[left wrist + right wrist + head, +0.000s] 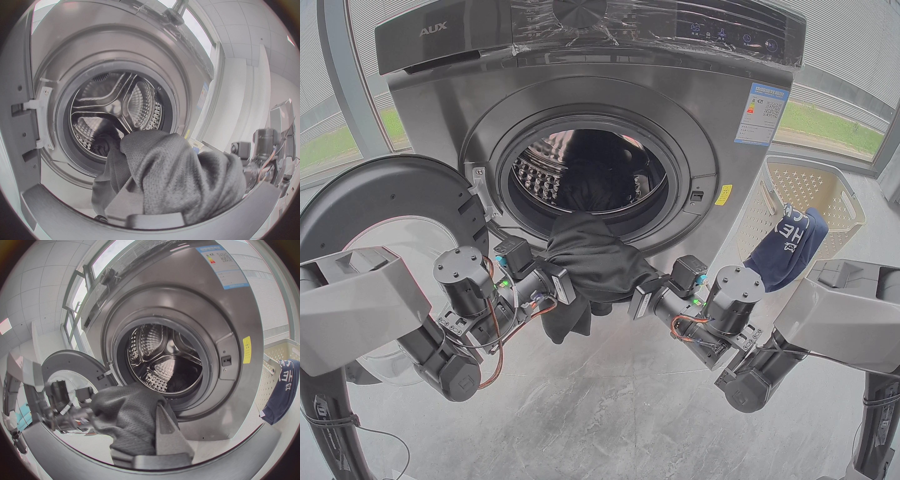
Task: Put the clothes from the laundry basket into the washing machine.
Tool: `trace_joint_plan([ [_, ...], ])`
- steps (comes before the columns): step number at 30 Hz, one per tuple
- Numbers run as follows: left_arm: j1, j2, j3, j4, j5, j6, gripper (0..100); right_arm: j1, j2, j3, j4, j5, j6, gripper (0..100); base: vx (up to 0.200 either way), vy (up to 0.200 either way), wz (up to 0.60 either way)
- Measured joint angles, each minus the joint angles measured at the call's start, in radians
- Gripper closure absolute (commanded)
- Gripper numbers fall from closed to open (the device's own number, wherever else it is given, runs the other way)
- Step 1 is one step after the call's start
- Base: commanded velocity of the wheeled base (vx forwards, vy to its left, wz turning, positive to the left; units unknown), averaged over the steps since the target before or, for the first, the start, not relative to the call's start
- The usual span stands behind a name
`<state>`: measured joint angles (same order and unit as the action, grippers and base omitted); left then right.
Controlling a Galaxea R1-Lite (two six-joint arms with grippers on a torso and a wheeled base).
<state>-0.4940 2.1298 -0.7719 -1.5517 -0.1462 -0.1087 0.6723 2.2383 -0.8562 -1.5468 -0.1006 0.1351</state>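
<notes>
The left pincer (150,206) and right pincer (150,440), both closed on the black garment (594,256), should lift it over the door seal (674,190) and far into the drum (540,178).

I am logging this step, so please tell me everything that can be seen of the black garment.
The garment is black, crumpled, and looks like a fine mesh knit. It hangs in front of the lower rim of the open washer. Its upper part is still outside the drum, and the rest bulges out in front, with a tail drooping toward the floor. The left pincer and right pincer grip it from either side.
</notes>
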Motion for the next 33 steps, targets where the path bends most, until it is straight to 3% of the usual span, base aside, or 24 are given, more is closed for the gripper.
trace_joint_plan([
  [1, -0.001, -0.009, 0.006, 0.0, 0.0, -0.003, 100, 0.002, 0.006, -0.001, 0.0, 0.0, -0.001, 100, 0.0, 0.0, 0.0],
  [2, -0.003, -0.017, 0.009, 0.0, 0.0, -0.004, 100, 0.003, 0.01, -0.001, 0.0, 0.0, -0.002, 0, 0.0, 0.0, 0.0],
  [12, 0.008, -0.059, 0.037, 0.0, 0.003, -0.004, 100, 0.016, -0.011, 0.073, 0.001, 0.011, -0.016, 0, 0.0, 0.0, 0.0],
  [25, 0.033, -0.157, 0.251, 0.001, 0.024, -0.002, 100, 0.123, -0.177, 0.493, 0.001, 0.163, -0.063, 0, 0.0, 0.0, 0.0],
  [29, 0.042, -0.179, 0.295, 0.0, 0.026, 0.001, 100, 0.121, -0.216, 0.523, 0.001, 0.192, -0.076, 0, 0.0, 0.0, 0.0],
  [33, 0.048, -0.191, 0.31, -0.001, 0.027, 0.004, 100, 0.056, -0.23, 0.52, 0.001, 0.193, -0.076, 0, 0.0, 0.0, 0.0],
])
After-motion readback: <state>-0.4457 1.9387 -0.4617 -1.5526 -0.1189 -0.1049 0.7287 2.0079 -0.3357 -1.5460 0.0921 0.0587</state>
